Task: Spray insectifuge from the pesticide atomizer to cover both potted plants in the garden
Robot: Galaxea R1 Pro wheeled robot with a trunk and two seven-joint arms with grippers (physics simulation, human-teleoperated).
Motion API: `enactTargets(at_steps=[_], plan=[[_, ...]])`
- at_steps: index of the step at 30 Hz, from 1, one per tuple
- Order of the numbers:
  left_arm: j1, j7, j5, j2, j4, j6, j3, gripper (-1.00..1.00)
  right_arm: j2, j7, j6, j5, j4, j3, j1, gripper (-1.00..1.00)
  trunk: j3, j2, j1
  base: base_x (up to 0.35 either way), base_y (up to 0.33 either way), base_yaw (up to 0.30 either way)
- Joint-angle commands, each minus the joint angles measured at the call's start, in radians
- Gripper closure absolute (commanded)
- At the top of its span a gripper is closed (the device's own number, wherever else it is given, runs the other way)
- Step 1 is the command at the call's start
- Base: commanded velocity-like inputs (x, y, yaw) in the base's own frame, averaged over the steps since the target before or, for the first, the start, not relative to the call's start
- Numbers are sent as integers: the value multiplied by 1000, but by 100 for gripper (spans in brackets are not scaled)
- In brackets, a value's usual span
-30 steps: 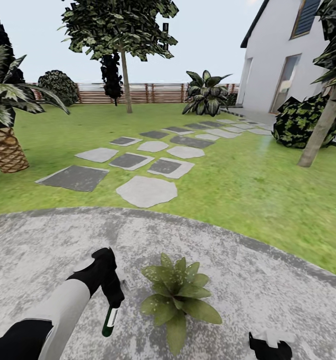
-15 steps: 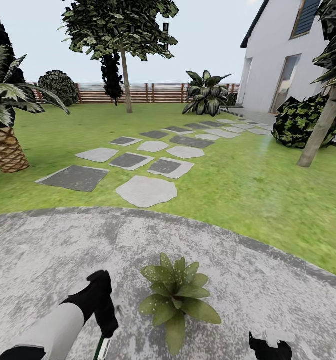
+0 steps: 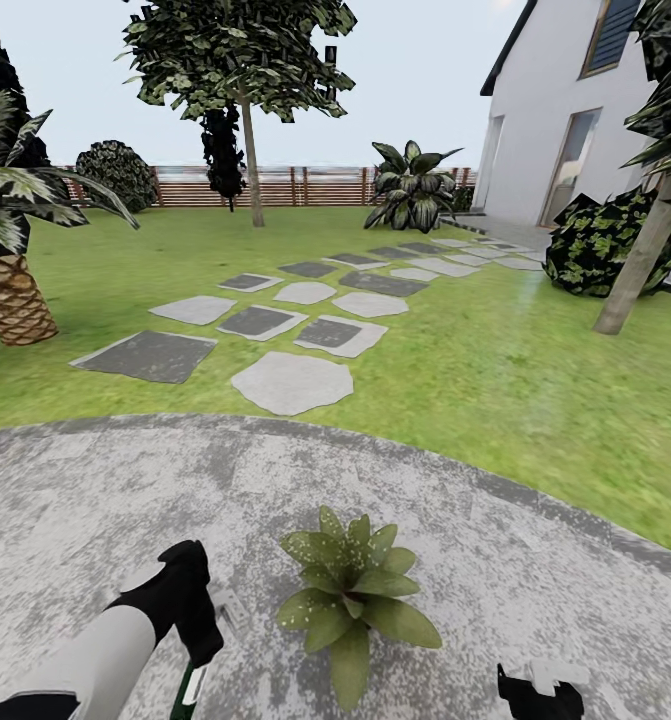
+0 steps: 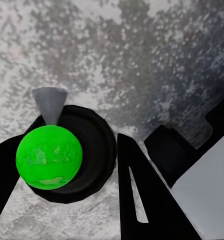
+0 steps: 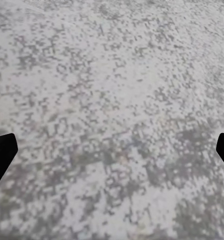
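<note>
On the stone patio (image 3: 495, 560), the left gripper (image 3: 197, 640) has its fingers clamped on the pesticide atomizer (image 3: 187, 690), just beside the potted plant (image 3: 353, 595); the right gripper (image 3: 537, 692) hangs with fingers apart.

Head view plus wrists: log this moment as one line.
left pincer: holding pesticide atomizer | potted plant: beside it on patio | right pincer: open, empty
</note>
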State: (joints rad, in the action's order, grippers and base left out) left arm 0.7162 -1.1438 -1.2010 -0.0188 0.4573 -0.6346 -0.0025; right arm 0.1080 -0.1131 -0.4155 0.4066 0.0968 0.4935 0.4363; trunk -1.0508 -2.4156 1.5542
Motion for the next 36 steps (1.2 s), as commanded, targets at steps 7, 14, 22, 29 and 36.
enactTargets(at_steps=[7,14,22,29,36], plan=[[0,4,23,8,43,0,1,100,-1,-5,-3,11,-2,5,1,-100,-1,0,0,0,0,0],[0,22,46,10,50,7,3,100,-1,-5,-3,11,-2,5,1,-100,-1,0,0,0,0,0],[-2,66,51,11,33,8,-3,100,-1,-5,-4,11,-2,5,1,-100,-1,0,0,0,0,172],[-3,67,52,17,32,10,-6,100,-1,-5,-4,11,-1,5,1,-100,-1,0,0,0,0,228],[-3,68,51,24,32,10,-7,100,1,-5,-5,11,0,7,1,-100,-1,0,0,0,0,17]])
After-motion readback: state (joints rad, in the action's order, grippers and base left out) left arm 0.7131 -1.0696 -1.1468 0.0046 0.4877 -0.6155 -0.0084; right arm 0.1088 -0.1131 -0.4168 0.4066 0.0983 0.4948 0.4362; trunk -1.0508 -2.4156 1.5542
